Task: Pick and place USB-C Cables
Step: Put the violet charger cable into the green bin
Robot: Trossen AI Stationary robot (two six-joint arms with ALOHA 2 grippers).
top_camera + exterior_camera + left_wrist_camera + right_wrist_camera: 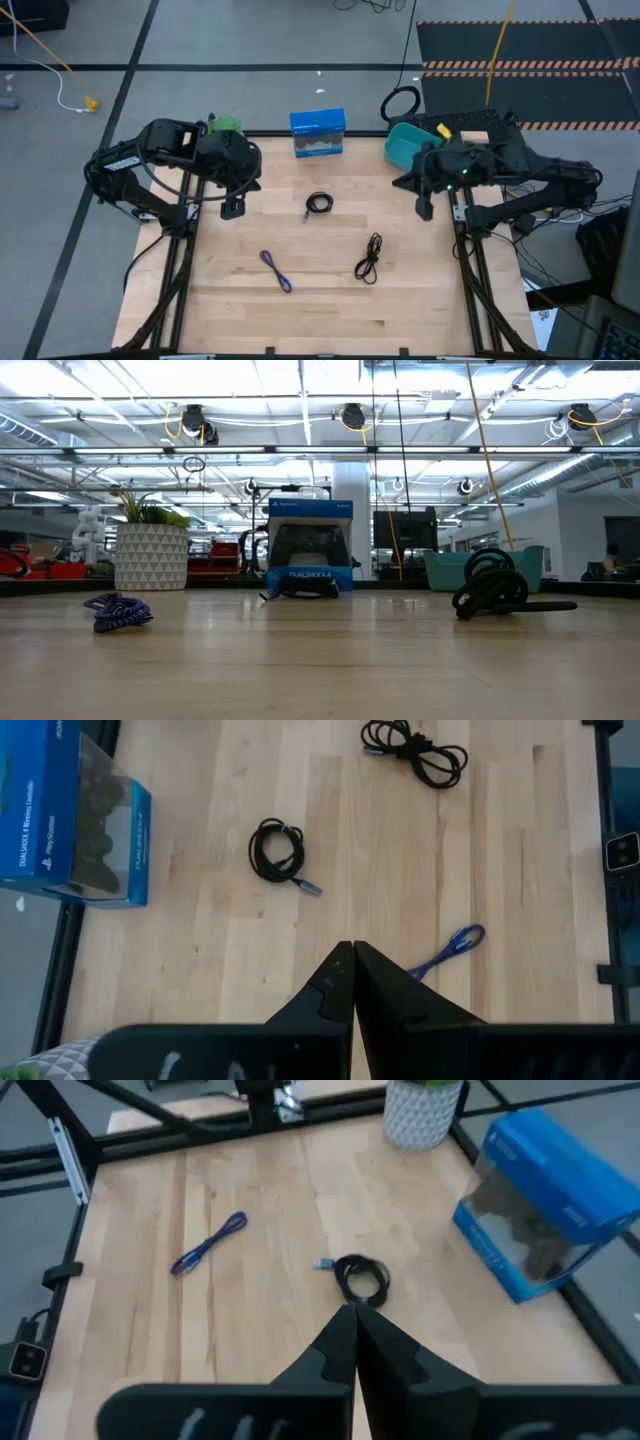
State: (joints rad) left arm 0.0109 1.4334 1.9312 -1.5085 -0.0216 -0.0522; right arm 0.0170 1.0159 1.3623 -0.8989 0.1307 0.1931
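Note:
Three USB-C cables lie flat on the wooden table. The tight round black coil [319,203] [277,852] [362,1278] lies mid-table. The long loose black bundle [369,257] [415,748] [492,585] lies right of centre. The blue-purple cable [276,270] [449,950] [209,1244] [118,611] lies left of centre, nearer the near edge. My left gripper [233,207] [353,948] hovers shut over the table's far left part. My right gripper [424,209] [355,1311] hovers shut over the far right part. Neither is near a cable.
A blue boxed game controller [318,133] [310,546] stands at the far edge's middle. A teal bin [405,144] [484,568] sits at the far right corner, a big black cable loop [401,103] behind it. A potted plant [224,126] [151,548] stands far left.

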